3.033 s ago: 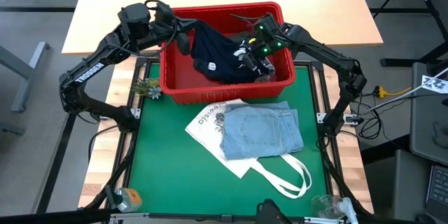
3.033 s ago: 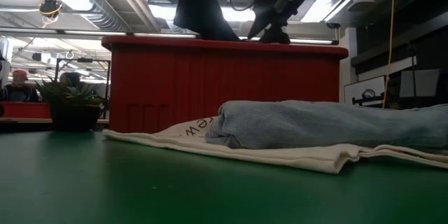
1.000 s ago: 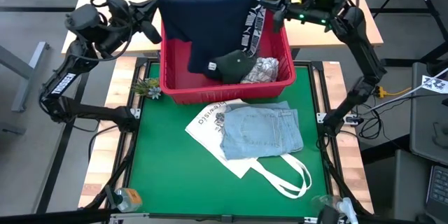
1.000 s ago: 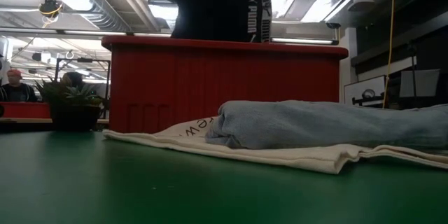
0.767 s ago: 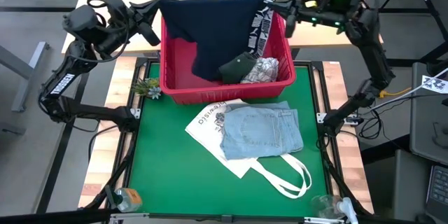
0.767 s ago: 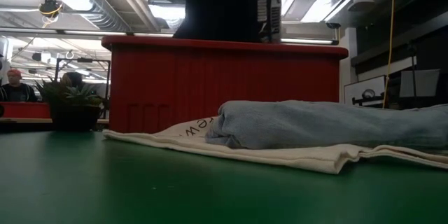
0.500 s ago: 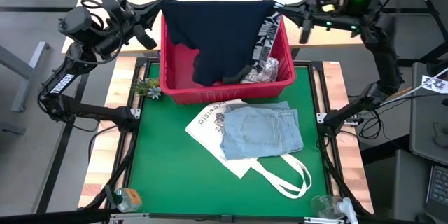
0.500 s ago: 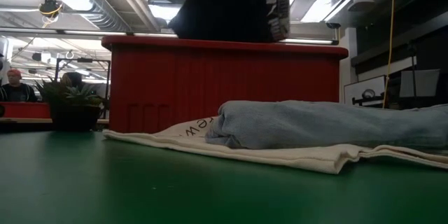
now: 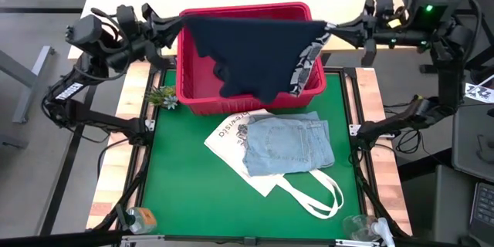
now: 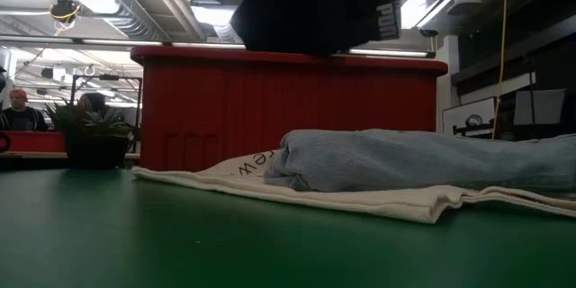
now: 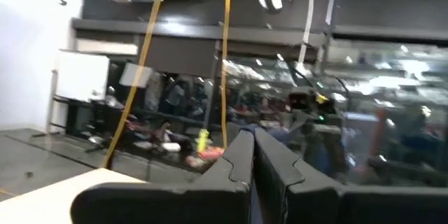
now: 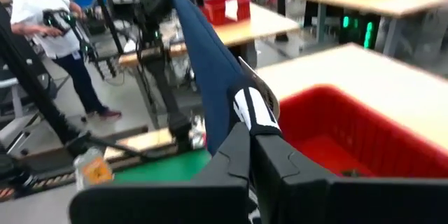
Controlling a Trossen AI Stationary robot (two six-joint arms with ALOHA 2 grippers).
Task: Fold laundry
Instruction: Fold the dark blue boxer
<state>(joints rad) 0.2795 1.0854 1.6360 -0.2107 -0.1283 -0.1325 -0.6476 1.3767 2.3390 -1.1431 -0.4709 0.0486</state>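
A navy garment (image 9: 247,46) with a black-and-white printed band (image 9: 309,52) hangs spread above the red basket (image 9: 193,96). My left gripper (image 9: 171,21) is shut on its left end and my right gripper (image 9: 338,28) on its right end. In the low view the navy garment (image 10: 306,4) hangs down to about the red basket's rim (image 10: 288,57). Folded light blue denim (image 9: 287,145) lies flat on a white tote bag (image 9: 231,135) on the green mat. What lies inside the basket is hidden by the navy garment. My left gripper pinches the garment's upper left corner (image 9: 184,21) between its two fingers, coming level from the table's left side. The cloth runs taut from there toward the other arm. My right gripper pinches the upper right corner by the printed band (image 12: 253,110), level from the table's right. The cloth is drawn taut along its top edge and hangs below, lifted clear.
A small potted plant (image 9: 162,96) stands left of the basket. The tote's long handles (image 9: 320,193) trail toward the near edge. A small item (image 9: 140,218) sits at the near left corner of the mat. People (image 10: 20,112) show in the room beyond.
My left gripper has gone toward the table's left edge and my right gripper toward its right edge. The navy garment between them has spread out and drawn taut. Its lower part has risen out of the basket and now covers the garments inside from above.
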